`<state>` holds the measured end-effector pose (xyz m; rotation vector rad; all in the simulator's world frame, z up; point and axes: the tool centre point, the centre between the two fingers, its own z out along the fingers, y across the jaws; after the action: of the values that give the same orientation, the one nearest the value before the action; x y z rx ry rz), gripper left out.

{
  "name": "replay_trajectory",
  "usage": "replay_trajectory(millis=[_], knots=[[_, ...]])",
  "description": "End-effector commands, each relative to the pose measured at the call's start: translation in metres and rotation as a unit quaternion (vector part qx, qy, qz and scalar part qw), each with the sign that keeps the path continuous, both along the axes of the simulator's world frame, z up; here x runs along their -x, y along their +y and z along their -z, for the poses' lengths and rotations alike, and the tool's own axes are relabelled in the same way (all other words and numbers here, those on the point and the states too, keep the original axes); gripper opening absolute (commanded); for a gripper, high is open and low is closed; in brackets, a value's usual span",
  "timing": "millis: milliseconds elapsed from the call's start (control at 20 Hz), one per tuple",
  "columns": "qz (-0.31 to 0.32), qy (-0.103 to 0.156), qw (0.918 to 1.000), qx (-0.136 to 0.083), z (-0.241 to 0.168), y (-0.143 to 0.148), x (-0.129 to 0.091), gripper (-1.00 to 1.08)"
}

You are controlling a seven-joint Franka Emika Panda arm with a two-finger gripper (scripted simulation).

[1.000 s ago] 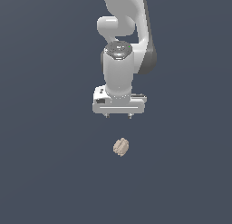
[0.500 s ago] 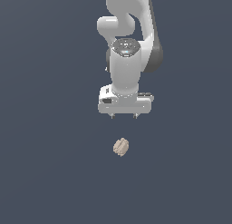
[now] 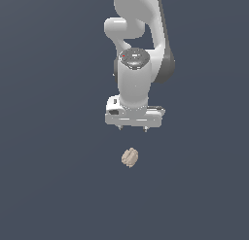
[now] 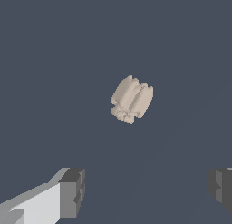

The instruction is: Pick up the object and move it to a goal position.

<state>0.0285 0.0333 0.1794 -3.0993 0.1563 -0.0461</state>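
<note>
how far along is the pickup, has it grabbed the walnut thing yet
Not yet. The gripper is open and hangs above the object, which lies free on the surface, fingers wide apart. Left: descend, close, lift, carry to the goal, which isn't visible.

- Gripper above object, jaws spread wide, apart from it; nothing between.
- Floor bare round object on all sides, no obstacles.

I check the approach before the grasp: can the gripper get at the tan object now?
Probably yes: the gripper hangs open above the object, apart from it, and nothing stands between them.
</note>
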Motion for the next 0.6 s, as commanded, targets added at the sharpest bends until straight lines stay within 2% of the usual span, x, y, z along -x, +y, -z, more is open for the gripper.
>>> replay_trajectory(millis=[0,250,550], knots=[[0.020,0.002,0.9998,0.000,0.006,-0.001,-0.006,1.00],[0.074,0.008,0.9972,0.001,0.023,-0.002,-0.021,1.00],[0.152,0.014,0.9882,0.005,0.050,-0.005,-0.041,1.00]])
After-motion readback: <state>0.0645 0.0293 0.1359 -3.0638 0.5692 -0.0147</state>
